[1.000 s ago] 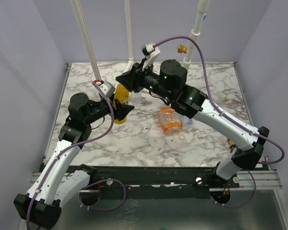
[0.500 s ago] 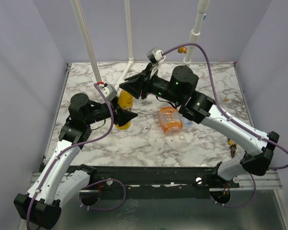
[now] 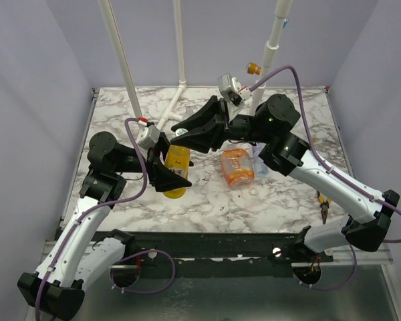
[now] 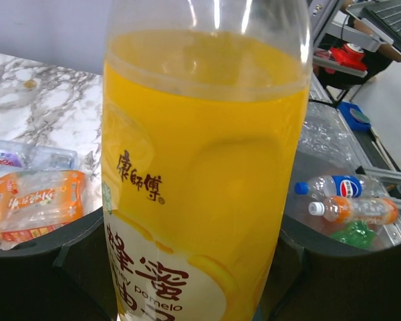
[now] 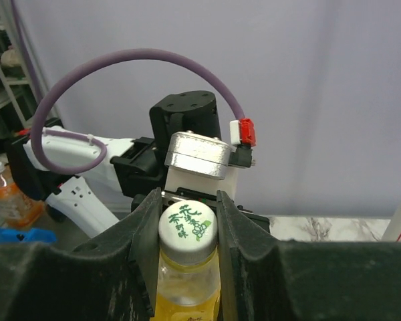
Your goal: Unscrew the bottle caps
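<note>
The slender yellow-orange bottle [image 3: 176,167] is held tilted above the table. My left gripper [image 3: 170,175] is shut on its body, which fills the left wrist view [image 4: 200,187]. My right gripper [image 3: 182,132] is shut on its white cap [image 5: 186,224], which carries green print, with a finger [image 5: 232,227] pressed on each side. The squat orange bottle [image 3: 236,167] lies on the marble at centre, with a clear bottle [image 3: 259,164] beside it. A loose whitish cap [image 3: 253,191] lies in front of them.
The white pipe frame [image 3: 180,73] stands at the back, with a yellow-orange knob [image 3: 254,67] at its right post. Pliers [image 3: 323,207] lie near the right edge. Grey walls enclose the table on three sides.
The left arm has drawn the yellow-orange bottle nearer and tilted it more. The right gripper has followed up and forward, staying at the cap end.
</note>
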`<state>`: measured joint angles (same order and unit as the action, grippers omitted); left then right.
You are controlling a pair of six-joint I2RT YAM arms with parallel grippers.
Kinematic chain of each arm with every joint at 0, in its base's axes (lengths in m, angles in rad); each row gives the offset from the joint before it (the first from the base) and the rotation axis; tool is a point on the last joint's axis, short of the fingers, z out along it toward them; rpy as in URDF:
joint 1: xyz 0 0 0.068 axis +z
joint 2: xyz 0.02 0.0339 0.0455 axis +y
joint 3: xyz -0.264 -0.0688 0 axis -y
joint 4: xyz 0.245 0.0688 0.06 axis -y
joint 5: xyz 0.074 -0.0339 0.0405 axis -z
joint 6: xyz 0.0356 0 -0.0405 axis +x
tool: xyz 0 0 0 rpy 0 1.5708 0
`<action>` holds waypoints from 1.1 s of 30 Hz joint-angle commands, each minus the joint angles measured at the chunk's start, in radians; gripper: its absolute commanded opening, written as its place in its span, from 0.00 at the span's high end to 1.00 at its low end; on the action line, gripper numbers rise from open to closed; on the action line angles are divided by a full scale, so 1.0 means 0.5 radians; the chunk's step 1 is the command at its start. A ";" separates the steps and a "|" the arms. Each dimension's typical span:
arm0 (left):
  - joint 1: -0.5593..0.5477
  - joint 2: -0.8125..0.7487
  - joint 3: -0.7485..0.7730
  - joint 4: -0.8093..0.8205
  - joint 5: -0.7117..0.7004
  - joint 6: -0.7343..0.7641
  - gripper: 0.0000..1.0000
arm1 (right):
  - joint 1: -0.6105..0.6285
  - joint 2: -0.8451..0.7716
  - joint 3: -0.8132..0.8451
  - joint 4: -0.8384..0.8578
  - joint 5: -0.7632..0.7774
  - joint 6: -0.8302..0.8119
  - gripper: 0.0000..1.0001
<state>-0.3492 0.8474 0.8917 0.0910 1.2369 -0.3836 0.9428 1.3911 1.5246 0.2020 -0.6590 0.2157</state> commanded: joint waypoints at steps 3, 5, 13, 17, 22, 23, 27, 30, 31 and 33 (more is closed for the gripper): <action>0.017 0.022 0.058 0.042 -0.035 -0.211 1.00 | 0.020 -0.002 -0.001 -0.178 -0.401 -0.074 0.91; 0.017 0.017 0.051 0.033 -0.068 -0.177 1.00 | 0.020 -0.026 -0.002 -0.229 -0.187 -0.106 0.55; 0.018 -0.034 0.028 -0.248 -0.410 0.329 1.00 | 0.020 -0.042 0.073 -0.308 0.546 -0.030 0.05; 0.017 -0.112 -0.051 -0.320 -0.722 0.676 1.00 | 0.020 0.078 0.311 -0.574 0.842 0.033 0.05; 0.017 -0.158 -0.126 -0.323 -1.111 0.938 1.00 | 0.022 0.283 0.586 -0.905 1.225 0.130 0.12; 0.016 -0.153 -0.128 -0.323 -1.202 0.957 1.00 | 0.023 0.309 0.602 -0.917 1.226 0.148 0.13; 0.017 -0.126 -0.130 -0.324 -1.369 0.997 1.00 | 0.030 0.394 0.660 -0.929 1.185 0.200 0.15; 0.017 -0.116 -0.137 -0.325 -1.400 0.994 1.00 | 0.035 0.425 0.671 -0.913 1.169 0.208 0.18; 0.017 -0.118 -0.143 -0.326 -1.404 0.989 1.00 | 0.036 0.425 0.667 -0.908 1.166 0.210 0.19; 0.017 -0.113 -0.150 -0.329 -1.423 0.983 1.00 | 0.035 0.419 0.649 -0.888 1.165 0.210 0.21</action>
<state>-0.3424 0.7933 0.8253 -0.0719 0.6018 0.0807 0.9546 1.6020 1.8313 -0.2146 -0.1040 0.3073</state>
